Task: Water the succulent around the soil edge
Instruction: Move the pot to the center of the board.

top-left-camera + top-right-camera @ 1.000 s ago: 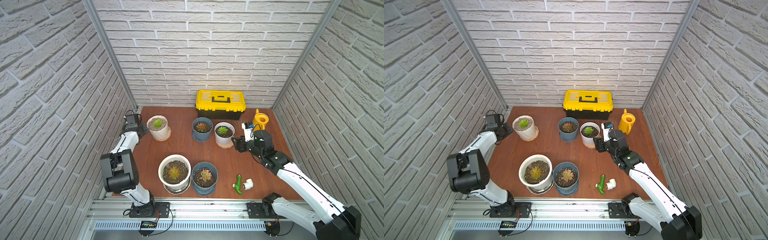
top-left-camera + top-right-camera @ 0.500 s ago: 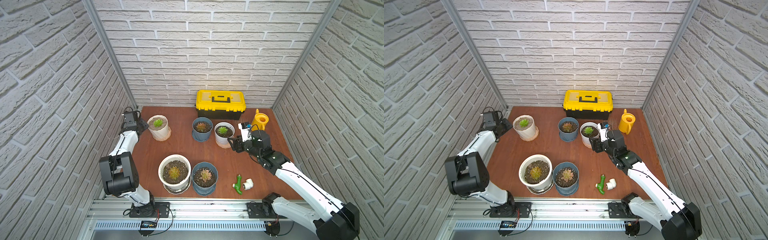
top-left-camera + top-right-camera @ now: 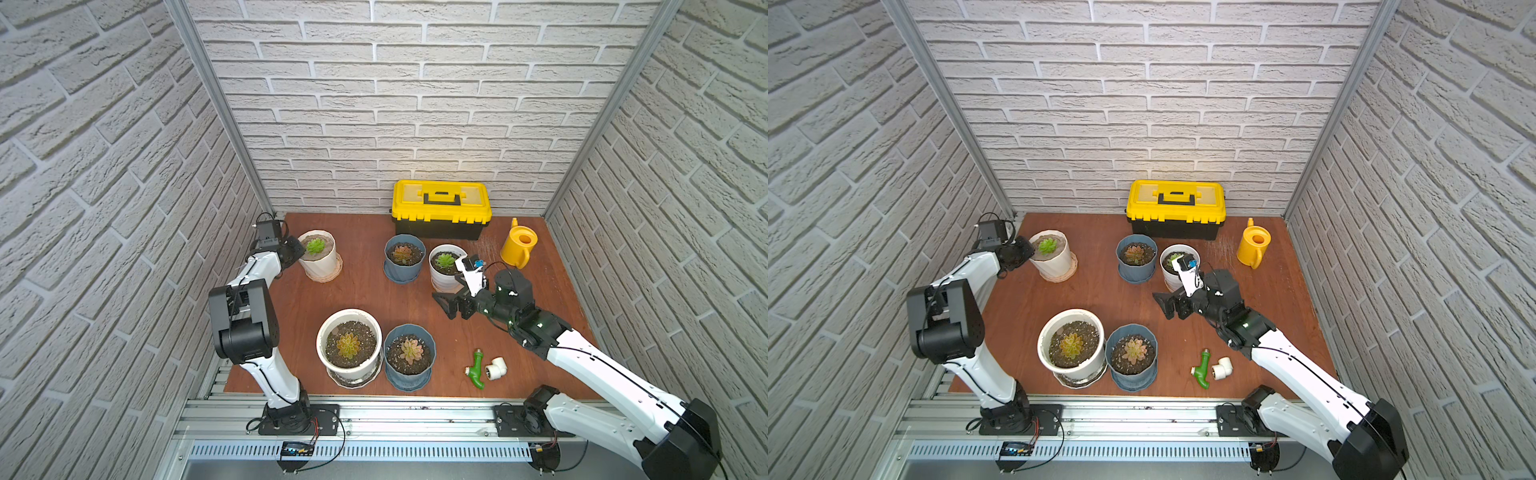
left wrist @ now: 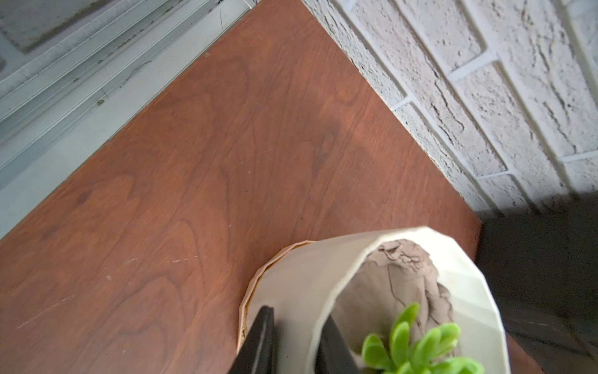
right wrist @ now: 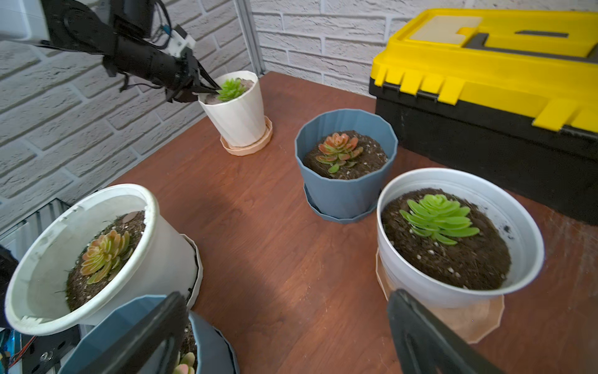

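since a second ago the right gripper (image 3: pixel 444 306) has pulled off the white pot (image 3: pixel 441 281) toward the front of the table (image 3: pixel 365 291) and its jaws have swung wide apart; the left gripper (image 3: pixel 293 253) has closed in at the cream pot (image 3: pixel 320 264).

both top views: the watering can (image 3: pixel 517 247) stands upright at the back right, just beside the toolbox (image 3: pixel 440 208), well apart from both grippers, nothing touching it. i see the left gripper (image 3: pixel 1023 253) at the cream pot's near-wall rim, with the green succulent (image 3: pixel 315 246) inside the pot. the right gripper (image 3: pixel 1163 306) hovers over bare table, holding nothing.

left wrist: the left gripper (image 4: pixel 296 315) has one finger outside the cream pot (image 4: pixel 297 285) wall and one inside, clamped on the rim, just beside the green succulent (image 4: pixel 420 349).

right wrist: the right gripper (image 5: pixel 288 294) fingers are far apart and empty, with the white pot (image 5: pixel 420 285) just beside one finger. far back, the left gripper (image 5: pixel 207 89) pinches the cream pot (image 5: pixel 236 113) rim.
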Robot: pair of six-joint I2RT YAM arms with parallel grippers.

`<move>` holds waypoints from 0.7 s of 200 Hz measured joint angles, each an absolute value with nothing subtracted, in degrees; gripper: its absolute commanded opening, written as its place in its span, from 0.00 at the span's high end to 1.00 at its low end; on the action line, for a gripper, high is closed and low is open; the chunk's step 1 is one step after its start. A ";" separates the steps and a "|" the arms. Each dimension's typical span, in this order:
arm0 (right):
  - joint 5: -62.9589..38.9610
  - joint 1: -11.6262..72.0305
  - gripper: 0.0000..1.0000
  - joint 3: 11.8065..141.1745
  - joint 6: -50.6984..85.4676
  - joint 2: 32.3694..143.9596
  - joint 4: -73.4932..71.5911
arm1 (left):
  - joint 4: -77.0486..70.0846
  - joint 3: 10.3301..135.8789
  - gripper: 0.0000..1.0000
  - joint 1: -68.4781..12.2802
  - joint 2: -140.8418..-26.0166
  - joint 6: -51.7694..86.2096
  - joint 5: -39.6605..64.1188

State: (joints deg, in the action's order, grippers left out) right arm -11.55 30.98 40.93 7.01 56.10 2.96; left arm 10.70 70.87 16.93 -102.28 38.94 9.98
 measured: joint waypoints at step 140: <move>-11.60 32.12 0.00 37.91 5.28 53.12 -4.01 | 17.78 78.26 0.91 3.70 -105.69 32.51 0.95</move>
